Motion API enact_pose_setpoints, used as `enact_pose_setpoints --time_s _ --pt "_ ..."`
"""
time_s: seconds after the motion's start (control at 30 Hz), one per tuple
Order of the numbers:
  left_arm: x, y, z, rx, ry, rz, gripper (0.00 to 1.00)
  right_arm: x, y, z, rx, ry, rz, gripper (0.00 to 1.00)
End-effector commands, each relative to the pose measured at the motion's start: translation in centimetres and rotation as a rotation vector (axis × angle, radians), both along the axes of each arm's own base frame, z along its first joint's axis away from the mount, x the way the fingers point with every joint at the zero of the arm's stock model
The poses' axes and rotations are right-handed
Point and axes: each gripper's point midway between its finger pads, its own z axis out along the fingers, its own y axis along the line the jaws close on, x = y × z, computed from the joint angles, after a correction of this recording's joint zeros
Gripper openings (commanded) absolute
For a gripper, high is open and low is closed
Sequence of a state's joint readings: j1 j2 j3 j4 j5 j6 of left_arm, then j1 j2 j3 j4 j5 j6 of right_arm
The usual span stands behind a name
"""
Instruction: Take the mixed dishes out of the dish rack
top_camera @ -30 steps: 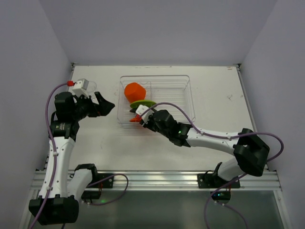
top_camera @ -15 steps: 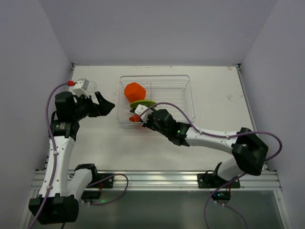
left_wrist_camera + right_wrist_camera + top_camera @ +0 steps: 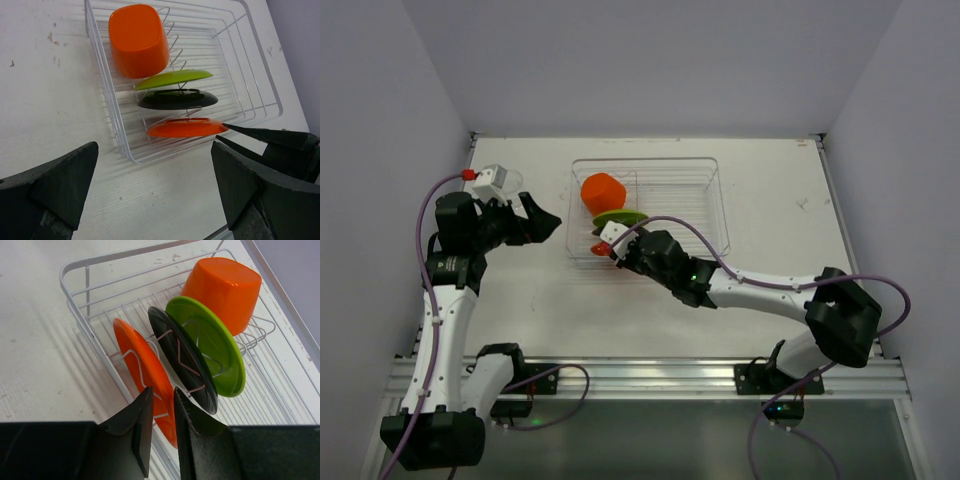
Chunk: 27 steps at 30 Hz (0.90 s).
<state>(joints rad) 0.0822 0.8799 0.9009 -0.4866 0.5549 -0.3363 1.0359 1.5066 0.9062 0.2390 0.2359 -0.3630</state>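
Right wrist view shows the right end effector [image 3: 162, 390] with its fingers nearly together astride the rim of the orange plate [image 3: 142, 365], though whether they pinch it cannot be told. That plate stands on edge in the near-left corner of the dish rack [image 3: 680, 190], with the black plate [image 3: 167, 335], lime-green plate [image 3: 215, 345] and orange cup [image 3: 222, 287] farther back. Left of the rack, the left end effector [image 3: 154, 150] hangs over the worktop [image 3: 770, 200], fingers spread wide.

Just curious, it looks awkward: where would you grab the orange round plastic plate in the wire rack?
The orange round plastic plate stands on edge in the clear wire rack, so probably pinch its exposed top rim, coming from above the rack's near side.
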Motion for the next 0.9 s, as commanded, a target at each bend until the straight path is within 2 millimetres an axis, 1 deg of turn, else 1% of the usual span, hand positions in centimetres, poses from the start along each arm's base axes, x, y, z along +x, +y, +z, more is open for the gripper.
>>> enact_pose_setpoints --time_s 0.0,0.33,0.4,0.43,0.47,0.57,0.7,0.87 --pt "0.2 -0.4 0.7 0.005 -0.042 -0.030 1.00 0.0 0.9 0.5 0.028 -0.038 0.022 0.25" --pt "0.2 -0.5 0.6 0.003 -0.038 -0.035 1.00 -0.7 1.4 -0.3 0.006 -0.024 0.058 0.24" --pt "0.2 -0.5 0.5 0.003 -0.035 -0.035 1.00 -1.1 1.5 -0.5 0.004 -0.012 0.070 0.22" --pt "0.2 -0.5 0.5 0.003 -0.037 -0.037 1.00 -1.0 1.5 -0.5 0.003 -0.013 0.069 0.18" --pt "0.2 -0.5 0.6 0.003 -0.038 -0.037 1.00 -1.0 1.5 -0.8 -0.005 -0.011 0.068 0.18" --pt "0.3 -0.5 0.4 0.003 -0.034 -0.035 1.00 -1.3 1.6 -1.0 -0.017 -0.012 0.073 0.18" --pt "0.2 -0.5 0.5 0.002 -0.035 -0.038 1.00 -1.6 1.7 -2.0 -0.043 -0.007 0.078 0.16" --pt "0.2 -0.5 0.6 0.003 -0.038 -0.037 1.00 -2.3 2.0 -2.7 -0.065 -0.002 0.089 0.14"
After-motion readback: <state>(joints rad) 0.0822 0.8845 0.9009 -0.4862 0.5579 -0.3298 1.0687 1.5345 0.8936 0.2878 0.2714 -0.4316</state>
